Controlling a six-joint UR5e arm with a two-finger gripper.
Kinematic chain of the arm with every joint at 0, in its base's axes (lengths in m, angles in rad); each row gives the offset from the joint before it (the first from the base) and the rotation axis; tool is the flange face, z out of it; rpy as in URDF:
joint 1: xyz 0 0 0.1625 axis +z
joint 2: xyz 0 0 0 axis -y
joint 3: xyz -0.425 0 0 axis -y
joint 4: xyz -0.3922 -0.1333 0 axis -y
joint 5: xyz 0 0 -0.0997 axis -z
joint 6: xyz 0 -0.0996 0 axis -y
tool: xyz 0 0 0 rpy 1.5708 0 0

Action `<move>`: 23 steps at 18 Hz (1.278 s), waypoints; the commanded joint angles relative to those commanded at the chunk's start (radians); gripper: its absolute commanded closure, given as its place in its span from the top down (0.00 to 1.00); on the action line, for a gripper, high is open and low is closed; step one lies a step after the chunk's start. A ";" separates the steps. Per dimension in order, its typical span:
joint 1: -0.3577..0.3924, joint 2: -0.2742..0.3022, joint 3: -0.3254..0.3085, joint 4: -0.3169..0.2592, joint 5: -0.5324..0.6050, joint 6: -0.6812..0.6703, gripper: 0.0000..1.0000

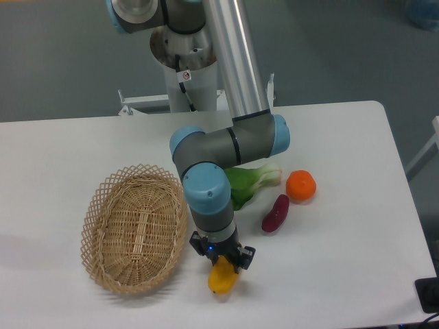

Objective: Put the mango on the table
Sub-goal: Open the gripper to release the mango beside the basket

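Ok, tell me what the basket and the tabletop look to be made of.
The basket looks like woven wicker or rattan, tan and matte: open lattice walls and interlaced strands show on its floor. The tabletop appears a smooth white matte board, perhaps laminate or plastic; it shows no grain and only soft shadows, so the exact material stays open.
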 joint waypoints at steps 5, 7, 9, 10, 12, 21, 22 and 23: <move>0.000 0.000 0.002 0.000 0.000 0.000 0.50; 0.000 -0.002 0.003 0.002 0.000 0.000 0.50; 0.000 -0.002 0.002 0.002 0.000 0.000 0.57; 0.000 -0.002 0.002 0.002 0.000 0.000 0.57; 0.000 -0.002 0.002 0.002 0.000 0.000 0.61; 0.000 0.005 0.012 0.000 0.000 -0.003 1.00; 0.002 0.009 0.014 0.000 0.000 -0.005 1.00; 0.002 0.014 0.015 0.002 -0.002 -0.005 1.00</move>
